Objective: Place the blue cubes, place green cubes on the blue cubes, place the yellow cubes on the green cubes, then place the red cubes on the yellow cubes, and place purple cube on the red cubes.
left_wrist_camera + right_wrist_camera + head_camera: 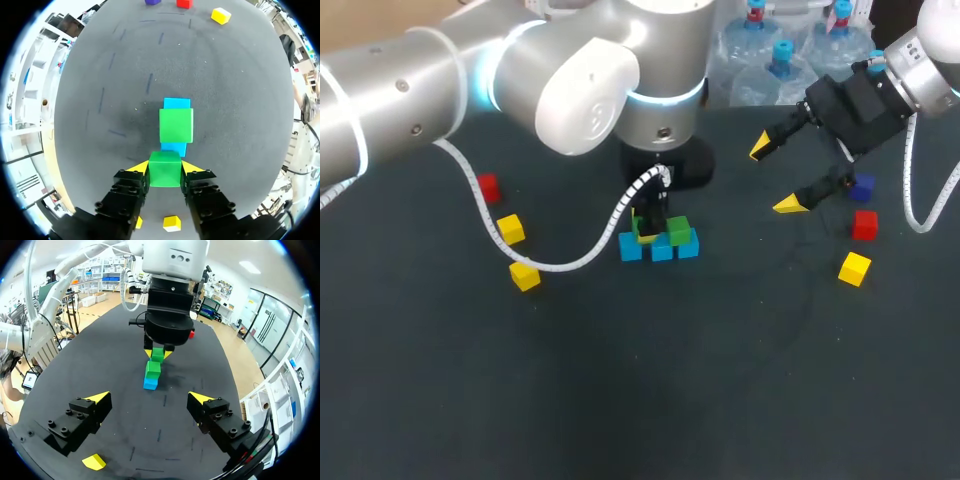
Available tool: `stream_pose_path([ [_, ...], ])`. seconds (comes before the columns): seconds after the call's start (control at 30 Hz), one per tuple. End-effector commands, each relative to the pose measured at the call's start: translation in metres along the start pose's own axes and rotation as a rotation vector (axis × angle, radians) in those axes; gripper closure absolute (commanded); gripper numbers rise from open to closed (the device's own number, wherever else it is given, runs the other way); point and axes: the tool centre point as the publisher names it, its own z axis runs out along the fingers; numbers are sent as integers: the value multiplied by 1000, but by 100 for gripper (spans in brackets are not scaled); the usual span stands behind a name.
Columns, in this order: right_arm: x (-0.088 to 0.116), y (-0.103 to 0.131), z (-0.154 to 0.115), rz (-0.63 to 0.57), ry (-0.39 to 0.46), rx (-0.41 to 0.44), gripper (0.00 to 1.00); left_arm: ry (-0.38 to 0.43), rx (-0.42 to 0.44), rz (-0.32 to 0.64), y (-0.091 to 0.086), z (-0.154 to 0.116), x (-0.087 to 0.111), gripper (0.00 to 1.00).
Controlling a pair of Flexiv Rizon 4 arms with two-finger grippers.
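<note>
The dark matte table (740, 380) carries cubes scattered on both sides and the beginnings of a stack in the middle. At its left edge lie a red cube (488, 186) and two yellow cubes (510, 228) (525, 275), well apart from the build. In the centre is the blue row (661, 249), its three cubes side by side, with one placed green cube (679, 230) on top towards its right end. The left gripper (165, 167) stands directly over the row's other end, its jaws closed on the held green cube (164, 175) from two sides. In the left wrist view the row runs straight ahead of the fingers, and a strip of blue shows between the two greens. The coming move is probably a short drop just beside the placed cube, though I cannot tell whether the held cube already touches blue. To the right, the right gripper (774, 177) hovers empty with its jaws wide, nearest the purple cube (863, 186), another red cube (864, 224) and a third yellow cube (854, 268).
</note>
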Motion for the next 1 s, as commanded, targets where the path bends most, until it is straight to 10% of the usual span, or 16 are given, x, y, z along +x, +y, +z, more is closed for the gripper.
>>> stream_pose_path([
  [0.03,0,0,0,-1,-1,1,0,-5,0,-2,0,0,3,100],
  [0.8,0,0,0,-1,-1,1,0,-7,5,7,1,3,2,100],
  [1.0,0,0,0,-1,-1,1,0,-6,5,16,1,3,0,83],
])
